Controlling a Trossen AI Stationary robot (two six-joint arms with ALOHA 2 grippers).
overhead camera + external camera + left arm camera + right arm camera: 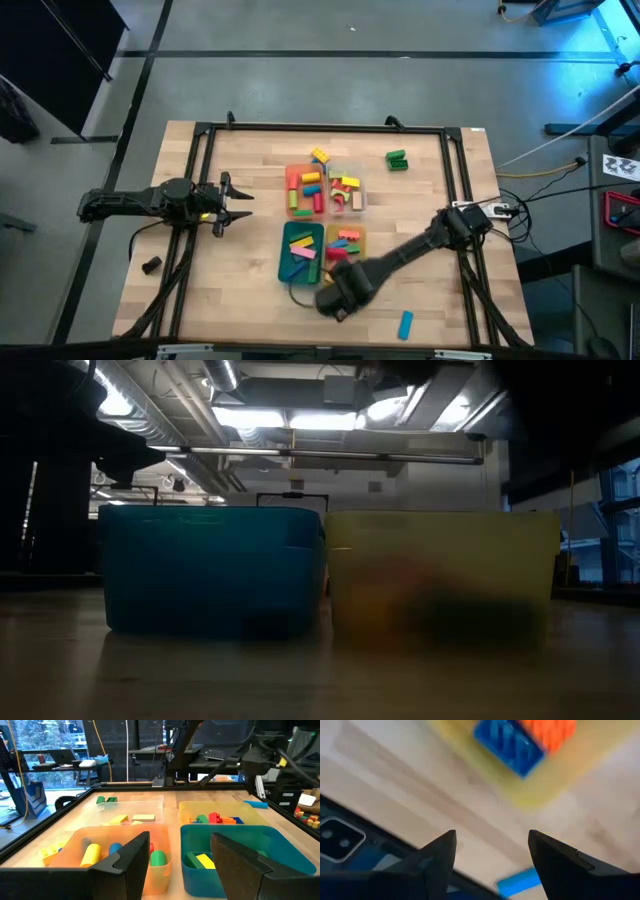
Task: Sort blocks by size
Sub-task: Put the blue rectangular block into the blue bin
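Most blocks (313, 190) lie in four trays clustered mid-table: orange tray (305, 188), clear tray (347, 192), teal tray (301, 252), yellow tray (346, 242). A green block (397, 159) sits toward the far edge, a blue block (405, 323) near the front edge (both loose). The right gripper (490, 857) hangs open-jawed and empty just off the yellow tray's front edge. The left gripper (240, 198), also open, waits toward the table's left edge.

Grey floor (300, 60) surrounds the wooden desk (250, 160). Ceiling lights (300, 418) and ducts (150, 420) hang above the desk.

four trays (287, 252) clustered centre, bare wood around
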